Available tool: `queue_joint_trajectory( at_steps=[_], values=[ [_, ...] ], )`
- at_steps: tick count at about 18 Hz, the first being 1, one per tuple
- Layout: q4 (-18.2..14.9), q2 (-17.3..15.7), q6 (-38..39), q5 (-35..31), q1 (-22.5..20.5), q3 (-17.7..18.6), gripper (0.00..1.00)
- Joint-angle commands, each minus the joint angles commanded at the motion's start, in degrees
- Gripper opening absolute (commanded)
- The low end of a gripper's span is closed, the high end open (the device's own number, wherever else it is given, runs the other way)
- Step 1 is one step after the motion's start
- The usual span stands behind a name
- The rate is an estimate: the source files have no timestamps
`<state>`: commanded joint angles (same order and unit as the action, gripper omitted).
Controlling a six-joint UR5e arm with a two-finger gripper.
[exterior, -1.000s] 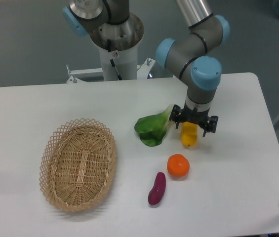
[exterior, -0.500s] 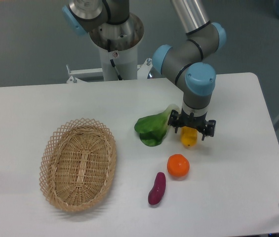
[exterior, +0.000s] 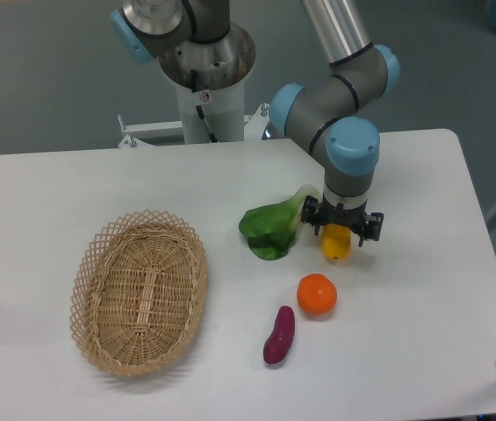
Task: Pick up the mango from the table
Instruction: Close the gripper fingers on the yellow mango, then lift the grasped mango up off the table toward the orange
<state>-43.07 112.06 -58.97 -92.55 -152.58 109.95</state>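
Hovering low over the mango [exterior: 336, 245], the gripper [exterior: 341, 230] has its fingers wide open. Smooth fruit lying on the table [exterior: 423, 289] beside the leafy green [exterior: 272, 230] could roll from an off-centre pinch.

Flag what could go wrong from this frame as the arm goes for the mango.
1. The end effector covers the upper end of the mango, so a grip there may be off-centre and the smooth fruit could tilt or slip.
2. The leafy green vegetable lies close on one side; a finger might catch or drag it.
3. The orange sits just in front of the mango and could get knocked if the mango drops.
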Motion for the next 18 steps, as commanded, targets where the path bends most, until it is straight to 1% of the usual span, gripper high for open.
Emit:
queue_joint_trajectory(
  at_steps=[3, 6, 9, 11, 14, 16, 17, 18],
  values=[
    [-0.1, -0.1, 0.0, 0.0, 0.0, -0.4, 0.56],
    [0.1, -0.3, 0.1, 0.2, 0.0, -1.1, 0.55],
    [0.1, -0.7, 0.1, 1.1, 0.0, -1.4, 0.53],
    [-0.3, -1.1, 0.1, 1.8, 0.0, -3.6, 0.52],
    [-1.1, -3.4, 0.2, 6.9, -0.8, -5.2, 0.52],
    [-2.5, -4.0, 0.2, 11.0, -1.5, -6.1, 0.52],
    [-2.9, -4.8, 0.9, 13.3, -1.7, -6.3, 0.52],
    [-2.9, -5.7, 3.3, 16.1, -1.7, -6.7, 0.52]
  ],
)
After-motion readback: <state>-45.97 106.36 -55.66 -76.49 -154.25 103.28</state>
